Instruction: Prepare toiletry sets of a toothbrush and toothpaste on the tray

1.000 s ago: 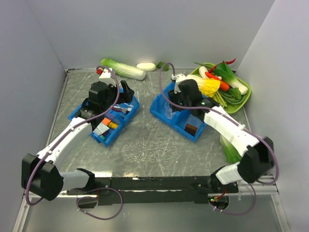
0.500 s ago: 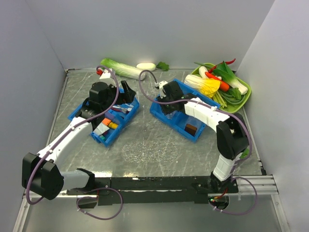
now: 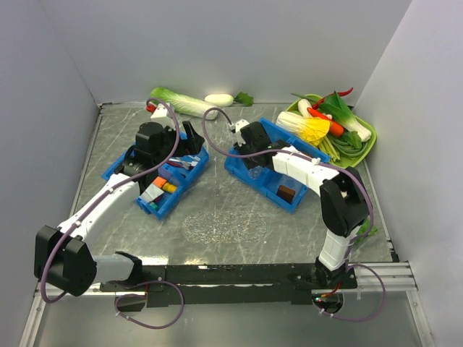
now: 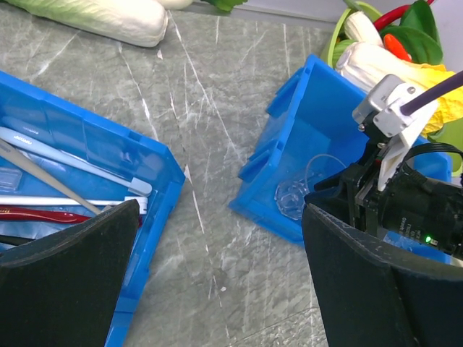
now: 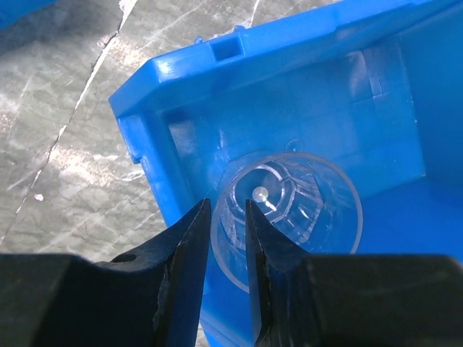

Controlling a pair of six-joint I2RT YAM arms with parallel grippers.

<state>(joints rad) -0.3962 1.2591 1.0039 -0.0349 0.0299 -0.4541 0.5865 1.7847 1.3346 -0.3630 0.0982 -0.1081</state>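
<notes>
The clear oval tray [image 3: 224, 225] lies bare on the table's middle front. Pale toothbrushes [image 4: 72, 155] lie in the left blue bin [image 3: 155, 173], with coloured tubes [image 3: 160, 186] at its near end. My left gripper [image 3: 184, 141] hangs wide open and empty over that bin's right edge; its own view looks down between its fingers [image 4: 217, 289]. My right gripper [image 3: 252, 155] is down in the right blue bin [image 3: 264, 170]. In its own view the gripper [image 5: 228, 210] has its jaws closed narrowly astride the wall of a clear plastic cup [image 5: 304, 210], one finger inside and one outside.
A green tray of vegetables [image 3: 362, 141] stands at the back right. A napa cabbage [image 3: 184, 103] and a white vegetable [image 3: 218, 99] lie by the back wall. A brown item [image 3: 287, 192] sits in the right bin's near end. Grey walls close in three sides.
My right arm has lowered its gripper to the clear cup in the right bin. My left arm has not moved.
</notes>
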